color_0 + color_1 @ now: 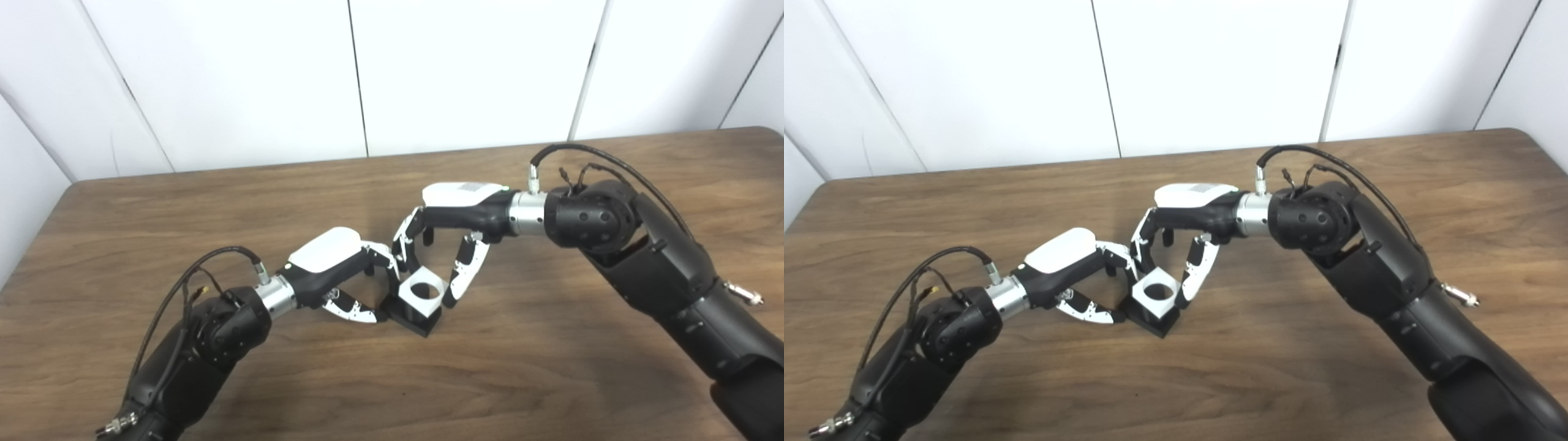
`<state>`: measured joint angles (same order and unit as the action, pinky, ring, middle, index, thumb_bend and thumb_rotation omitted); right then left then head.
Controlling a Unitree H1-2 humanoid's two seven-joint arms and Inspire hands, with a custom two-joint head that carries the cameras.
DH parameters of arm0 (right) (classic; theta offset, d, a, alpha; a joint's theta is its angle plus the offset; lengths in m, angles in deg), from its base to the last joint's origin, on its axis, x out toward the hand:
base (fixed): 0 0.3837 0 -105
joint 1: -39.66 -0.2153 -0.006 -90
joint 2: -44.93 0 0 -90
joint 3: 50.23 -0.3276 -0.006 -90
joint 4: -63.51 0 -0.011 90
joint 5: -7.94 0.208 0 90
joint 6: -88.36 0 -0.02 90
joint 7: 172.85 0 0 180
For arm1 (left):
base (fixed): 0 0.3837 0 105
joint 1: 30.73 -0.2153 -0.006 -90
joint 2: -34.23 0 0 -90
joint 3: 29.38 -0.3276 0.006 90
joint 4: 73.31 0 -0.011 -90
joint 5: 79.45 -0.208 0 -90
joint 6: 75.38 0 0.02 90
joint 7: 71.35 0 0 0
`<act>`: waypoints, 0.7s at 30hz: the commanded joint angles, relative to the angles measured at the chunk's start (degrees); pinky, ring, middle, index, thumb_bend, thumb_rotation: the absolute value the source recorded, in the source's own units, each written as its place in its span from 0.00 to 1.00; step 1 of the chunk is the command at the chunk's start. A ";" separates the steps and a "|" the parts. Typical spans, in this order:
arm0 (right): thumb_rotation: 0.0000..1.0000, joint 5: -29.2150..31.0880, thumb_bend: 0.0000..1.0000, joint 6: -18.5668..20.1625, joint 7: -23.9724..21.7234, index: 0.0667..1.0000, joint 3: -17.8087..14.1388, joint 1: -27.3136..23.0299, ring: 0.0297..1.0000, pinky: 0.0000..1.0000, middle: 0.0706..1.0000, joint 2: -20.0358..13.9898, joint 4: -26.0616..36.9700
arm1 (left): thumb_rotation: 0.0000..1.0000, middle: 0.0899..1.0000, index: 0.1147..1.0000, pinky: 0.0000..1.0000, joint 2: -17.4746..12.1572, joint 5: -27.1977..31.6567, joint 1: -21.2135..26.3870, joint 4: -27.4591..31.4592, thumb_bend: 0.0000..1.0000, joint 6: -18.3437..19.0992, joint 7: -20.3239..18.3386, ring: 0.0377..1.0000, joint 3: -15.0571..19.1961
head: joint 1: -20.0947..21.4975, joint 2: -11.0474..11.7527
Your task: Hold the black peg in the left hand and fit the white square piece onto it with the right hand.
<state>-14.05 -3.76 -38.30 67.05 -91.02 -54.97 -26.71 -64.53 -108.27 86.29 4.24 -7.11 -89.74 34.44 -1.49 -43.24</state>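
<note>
**Desk:** What did the left arm look like, nearest the cameras?

**Photographer:** It rose from the bottom-left corner and reached across the wooden table [184,202]. The left hand [334,272] lay low, palm cover up, its thumb [355,311] stretched flat against the near-left side of the black peg base [416,320] and its fingers curled round the far-left side. It was closed on that base, pinning it to the tabletop.

**Desk:** And the white piece?

**Photographer:** The white square piece [422,290], with its round hole facing up, was held just above the black base at mid-table. The right hand [456,217] arched over it from the right, wrist level, fingers [404,242] pointing down on the far-left edge and thumb [462,269] down the right edge, pinching the piece between them.

**Desk:** Anything unclear?

**Photographer:** The peg itself could not be made out; only a grey interior showed inside the hole. The left fingertips were hidden behind the block and the right hand's fingers. Both upper arms were cut off by the frame's bottom edge. Behind the table stood white wall panels [245,73].
</note>
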 commanded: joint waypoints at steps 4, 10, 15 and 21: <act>0.14 -0.74 0.52 -0.97 1.73 0.45 -0.52 -1.68 0.80 0.69 0.77 1.28 -0.06 | 0.07 0.74 0.42 0.59 0.24 -0.92 -0.92 0.19 0.52 0.07 -2.87 0.73 -1.71 | -0.17 -0.14; 0.14 -1.21 0.52 -0.86 2.78 0.44 -0.91 -1.38 0.80 0.71 0.76 2.21 -1.38 | 0.07 0.74 0.42 0.59 0.07 -0.49 -1.09 0.24 0.52 -0.22 -2.85 0.72 -1.56 | -0.15 -0.28; 0.14 -1.09 0.52 -1.22 3.61 0.44 -1.00 -1.21 0.79 0.70 0.76 2.60 -2.49 | 0.07 0.73 0.42 0.59 0.05 -0.31 -1.14 0.04 0.52 -0.50 -2.77 0.72 -1.53 | -0.16 -0.36; 0.14 -1.52 0.52 -0.36 4.14 0.44 -1.14 -1.00 0.79 0.70 0.75 2.65 -3.10 | 0.07 0.74 0.42 0.58 0.13 -0.51 -0.96 -0.19 0.52 -0.60 -2.83 0.72 -1.67 | -0.11 -0.45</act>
<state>-15.31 -3.77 -35.14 66.70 -90.29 -52.47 -29.91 -64.54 -108.39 86.16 4.57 -7.13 -89.74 34.40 -1.58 -43.68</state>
